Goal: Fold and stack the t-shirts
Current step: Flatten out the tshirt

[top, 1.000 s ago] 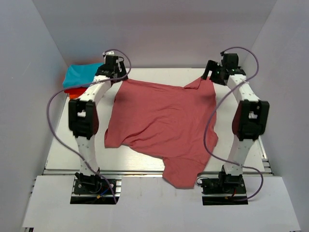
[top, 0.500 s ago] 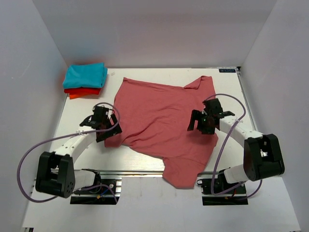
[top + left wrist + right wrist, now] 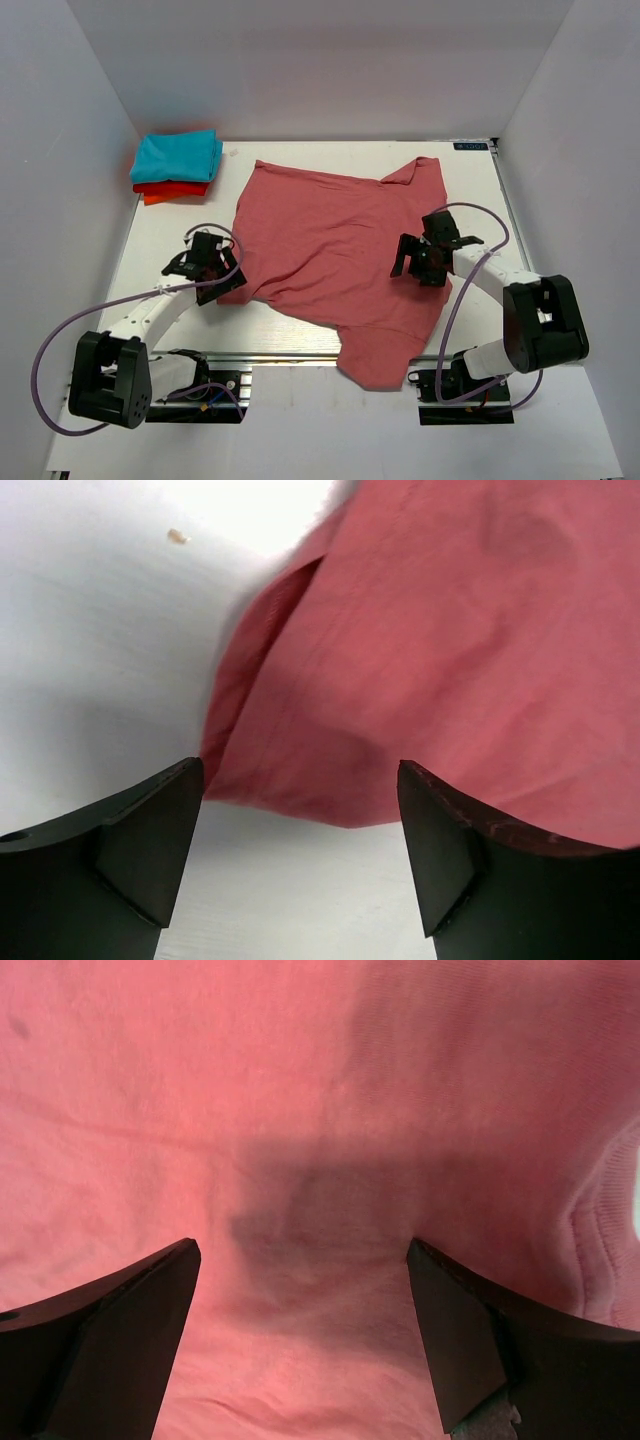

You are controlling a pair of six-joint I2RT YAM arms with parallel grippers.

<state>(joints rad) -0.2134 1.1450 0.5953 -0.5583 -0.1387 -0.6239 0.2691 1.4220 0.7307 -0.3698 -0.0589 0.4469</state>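
Note:
The large salmon-pink t-shirt (image 3: 335, 245) lies spread and rumpled across the table, one part hanging over the near edge. My left gripper (image 3: 208, 278) is open and empty, low at the shirt's near left corner; the cloth lies just ahead of its fingers (image 3: 140, 830). My right gripper (image 3: 418, 262) is open and empty, hovering over the shirt's right side, pink cloth (image 3: 320, 1160) filling its view. The turquoise folded tee (image 3: 178, 155) lies on the orange-red folded tee (image 3: 170, 190) at the far left corner.
White walls close in the table (image 3: 480, 190) on the left, right and back. Purple cables loop from both arms. The shirt's lower part (image 3: 375, 360) drapes over the near rail between the arm bases.
From a second ago both arms swung down from the shirt's far corners to low over the table. Since half a second ago the left gripper drew slightly nearer; the right barely moved. The shirt lies unchanged.

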